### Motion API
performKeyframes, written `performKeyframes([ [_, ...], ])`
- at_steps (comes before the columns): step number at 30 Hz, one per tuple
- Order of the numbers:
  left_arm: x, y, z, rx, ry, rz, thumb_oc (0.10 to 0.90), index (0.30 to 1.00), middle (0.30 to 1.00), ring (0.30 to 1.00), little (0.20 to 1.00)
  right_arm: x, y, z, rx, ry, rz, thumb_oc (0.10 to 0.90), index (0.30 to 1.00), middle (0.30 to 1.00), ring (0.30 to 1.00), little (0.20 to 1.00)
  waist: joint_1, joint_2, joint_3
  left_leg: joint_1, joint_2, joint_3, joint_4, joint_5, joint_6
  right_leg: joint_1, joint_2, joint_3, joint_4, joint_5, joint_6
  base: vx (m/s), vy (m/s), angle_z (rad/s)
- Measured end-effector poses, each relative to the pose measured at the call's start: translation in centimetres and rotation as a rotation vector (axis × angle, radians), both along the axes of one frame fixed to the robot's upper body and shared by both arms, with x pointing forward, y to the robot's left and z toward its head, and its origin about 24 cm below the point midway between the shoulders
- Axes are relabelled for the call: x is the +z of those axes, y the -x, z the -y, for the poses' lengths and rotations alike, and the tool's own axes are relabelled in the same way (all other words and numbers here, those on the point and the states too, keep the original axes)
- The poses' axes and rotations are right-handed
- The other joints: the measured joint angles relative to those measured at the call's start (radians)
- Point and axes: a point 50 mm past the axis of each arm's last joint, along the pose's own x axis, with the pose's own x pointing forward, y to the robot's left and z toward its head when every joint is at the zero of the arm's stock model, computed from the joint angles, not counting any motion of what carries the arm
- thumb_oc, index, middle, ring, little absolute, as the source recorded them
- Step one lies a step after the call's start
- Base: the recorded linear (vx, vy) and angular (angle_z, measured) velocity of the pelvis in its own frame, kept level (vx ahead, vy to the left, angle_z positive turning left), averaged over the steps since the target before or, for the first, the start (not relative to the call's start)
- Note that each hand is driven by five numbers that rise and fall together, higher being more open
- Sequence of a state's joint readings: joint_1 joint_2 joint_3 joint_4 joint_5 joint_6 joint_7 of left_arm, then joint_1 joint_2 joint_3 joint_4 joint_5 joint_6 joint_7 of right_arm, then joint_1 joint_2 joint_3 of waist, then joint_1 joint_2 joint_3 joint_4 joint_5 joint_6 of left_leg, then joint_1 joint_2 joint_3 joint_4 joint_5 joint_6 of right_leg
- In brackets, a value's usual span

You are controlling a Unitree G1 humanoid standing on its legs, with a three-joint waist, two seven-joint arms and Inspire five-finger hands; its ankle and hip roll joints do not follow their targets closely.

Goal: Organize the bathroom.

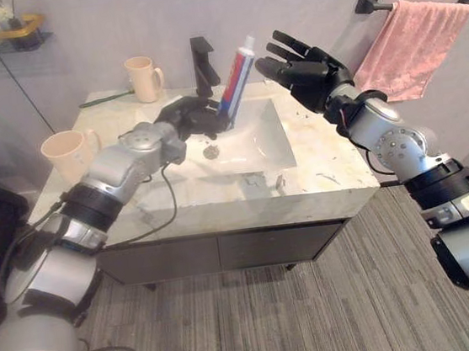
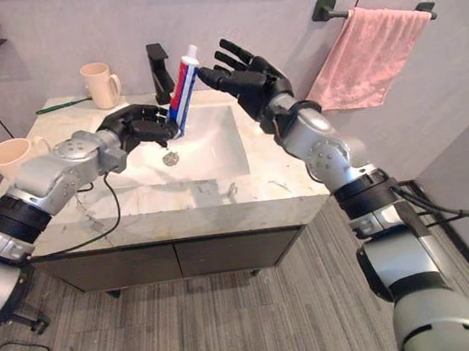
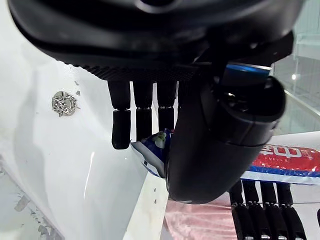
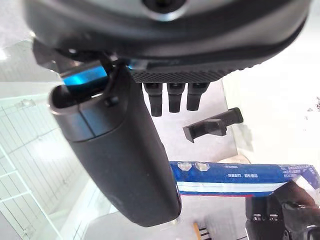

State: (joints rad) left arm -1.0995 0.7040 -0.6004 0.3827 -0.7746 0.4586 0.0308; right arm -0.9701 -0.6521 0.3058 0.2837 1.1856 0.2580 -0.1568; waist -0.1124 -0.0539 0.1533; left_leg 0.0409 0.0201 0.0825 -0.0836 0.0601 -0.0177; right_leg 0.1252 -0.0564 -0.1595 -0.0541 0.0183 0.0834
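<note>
While the left hand grips the toothpaste tube by its crimped bottom end above the sink, the tube stands nearly upright, its white cap at the top and leaning a little toward the robot's right. That lean is what matters here. The long axis runs from the curled fingers at the base up and across toward the right hand, which hovers just beside the capped end with its fingers spread and straight, holding nothing. From where I stand the cap and the nearest fingertips are close but apart; there's a sliver of wall showing between them.

So the right hand is the nearer one to the free end, and the tube lies to its left, at about palm height. In the right wrist view the tube stretches crosswise past the thumb, with the dark tap further off behind it. My guess is a handover: the right hand would need to slide leftward and close around the upper half, below the cap, before the left lets go.

Round about, a cream mug stands on the back of the marble counter by the tap, a second mug sits on the left edge, and a pink towel hangs on the rail to the right.
</note>
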Motion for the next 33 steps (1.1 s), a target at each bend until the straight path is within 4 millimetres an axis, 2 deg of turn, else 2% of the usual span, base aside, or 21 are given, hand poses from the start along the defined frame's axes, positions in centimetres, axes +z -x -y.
performKeyframes([
  [10, -0.5, 0.0, 0.9, -0.022, -0.002, -0.013, 0.400, 0.300, 0.300, 0.300, 0.300, 0.6, 0.0, -1.2, 0.037, -0.013, 0.016, 0.800, 0.900, 0.900, 0.900, 0.900, 0.000, 0.000, 0.000, 0.000, 0.000, 0.000, 0.000, 0.000, 0.000, 0.000, 0.000, 0.000, 0.001, 0.000, 0.000, 0.00, 0.000, 0.00],
  [26, -0.5, 0.0, 1.0, -0.007, 0.001, -0.007, 0.400, 0.300, 0.300, 0.300, 0.300, -0.6, -0.2, -2.9, 0.094, 0.004, -0.028, 0.800, 0.900, 0.900, 0.900, 0.900, 0.000, 0.000, 0.000, 0.000, 0.000, -0.001, 0.000, 0.000, 0.001, 0.001, 0.000, 0.000, 0.002, 0.000, 0.000, 0.00, 0.000, 0.00],
  [33, -0.5, 0.0, 1.0, 0.000, 0.001, -0.005, 0.400, 0.300, 0.300, 0.300, 0.300, -1.0, -0.4, -2.7, 0.093, 0.013, -0.054, 0.800, 0.900, 0.900, 0.900, 0.900, 0.001, 0.000, 0.000, 0.000, 0.000, -0.003, 0.000, 0.001, 0.001, 0.002, 0.000, 0.000, 0.002, 0.000, 0.000, 0.00, 0.000, 0.00],
])
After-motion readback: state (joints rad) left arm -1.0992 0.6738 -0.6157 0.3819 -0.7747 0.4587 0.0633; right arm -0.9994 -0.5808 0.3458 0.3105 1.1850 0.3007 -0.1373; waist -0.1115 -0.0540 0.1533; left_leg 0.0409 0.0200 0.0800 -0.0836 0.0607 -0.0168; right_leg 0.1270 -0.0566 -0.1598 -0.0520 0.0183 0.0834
